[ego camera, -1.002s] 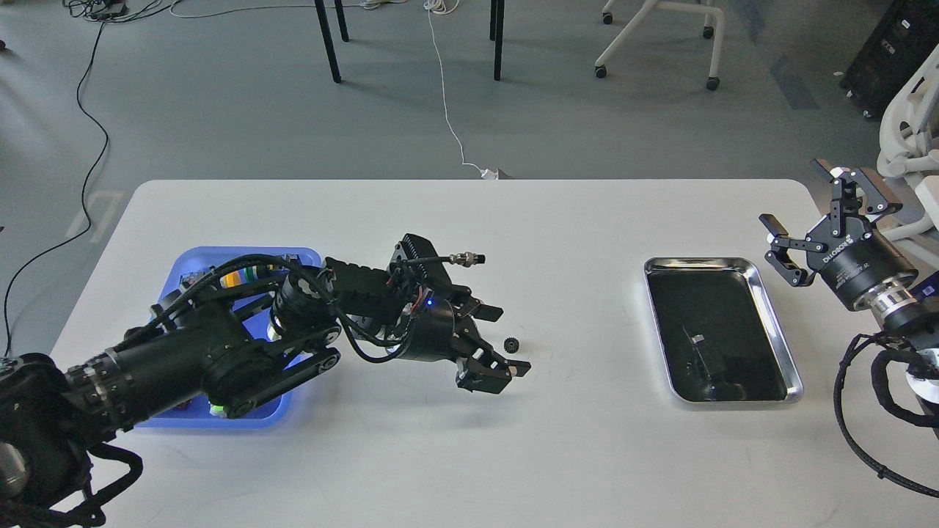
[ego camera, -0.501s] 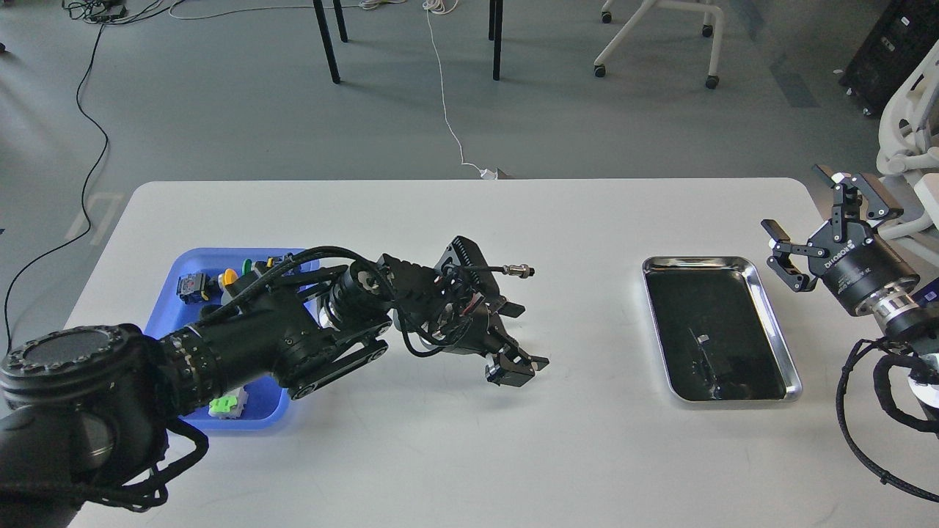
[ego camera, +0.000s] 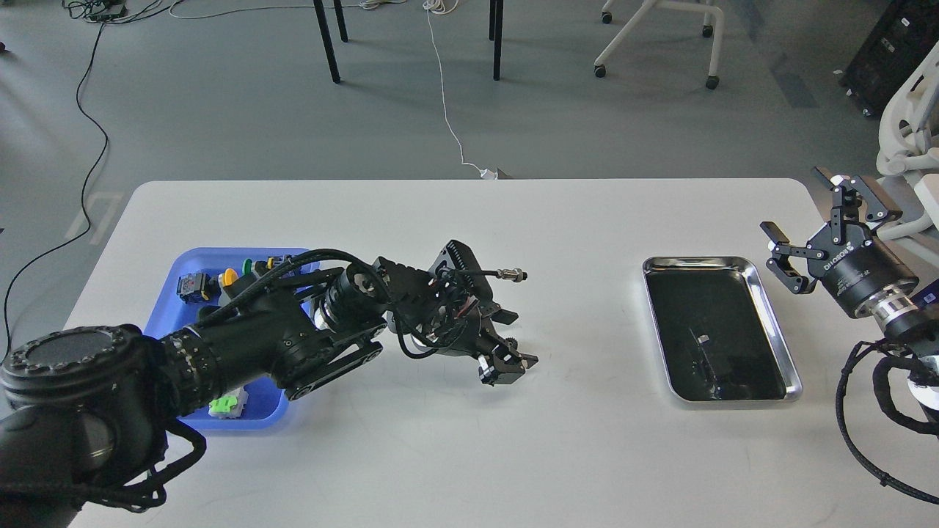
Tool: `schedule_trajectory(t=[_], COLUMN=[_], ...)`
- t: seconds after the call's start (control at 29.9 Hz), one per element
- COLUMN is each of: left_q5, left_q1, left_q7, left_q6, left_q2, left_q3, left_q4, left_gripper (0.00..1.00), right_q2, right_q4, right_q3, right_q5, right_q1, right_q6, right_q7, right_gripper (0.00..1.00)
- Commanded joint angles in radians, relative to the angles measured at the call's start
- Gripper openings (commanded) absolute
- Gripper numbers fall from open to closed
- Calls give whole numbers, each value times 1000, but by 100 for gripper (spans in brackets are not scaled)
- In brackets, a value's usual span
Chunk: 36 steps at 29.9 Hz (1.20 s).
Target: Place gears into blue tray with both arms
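A tiny black gear (ego camera: 511, 342) lies on the white table, right of the blue tray (ego camera: 167, 297). My left arm reaches over the tray, and its gripper (ego camera: 509, 342) is low at the table with the gear between its two spread fingers, nearer the lower one. I cannot tell whether either finger touches it. The tray holds coloured push-button switches (ego camera: 229, 277) and is partly hidden by the arm. My right gripper (ego camera: 808, 211) hangs open and empty at the table's right edge, beyond the steel tray.
A shiny steel tray (ego camera: 779, 323) with a dark bottom sits right of centre. A cable plug (ego camera: 511, 276) sticks out from the left wrist. Chair and table legs stand on the floor behind the table.
My left arm shifted a little over the table, then lowered its gripper around the gear, its fingers drawing slightly closer. The right gripper barely moved.
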Motion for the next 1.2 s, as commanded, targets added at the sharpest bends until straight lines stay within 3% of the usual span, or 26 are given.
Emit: schedule_trajectory(t=[0.0, 0.03, 0.37, 0.47, 0.5, 0.74, 1.0, 1.17], left_q5=[0, 0, 0, 0, 0, 0, 0, 0], left_q1=[0, 5, 8, 9, 9, 5, -40, -87], left_q7=[0, 0, 0, 0, 0, 0, 0, 0], left_q6=[0, 0, 0, 0, 0, 9, 20, 3], left_q2=[0, -3, -3, 0, 0, -3, 18, 234], left_q3=[0, 46, 48, 48, 48, 46, 37, 40], left_q4=[0, 36, 38, 40, 40, 38, 11, -118], left_gripper=[76, 58, 56, 28, 24, 16, 15, 16], right_q2=[0, -1, -1, -1, -1, -1, -1, -1], right_q4=[0, 0, 0, 0, 0, 1, 3, 6], right_q3=[0, 0, 0, 0, 0, 0, -2, -3], right_q5=[0, 0, 0, 0, 0, 0, 0, 0], right_q1=[0, 0, 0, 0, 0, -1, 0, 0], right_q6=[0, 0, 0, 0, 0, 0, 0, 0], right_q7=[0, 0, 0, 0, 0, 0, 0, 0], right_gripper=[98, 98, 98, 98, 98, 98, 98, 98])
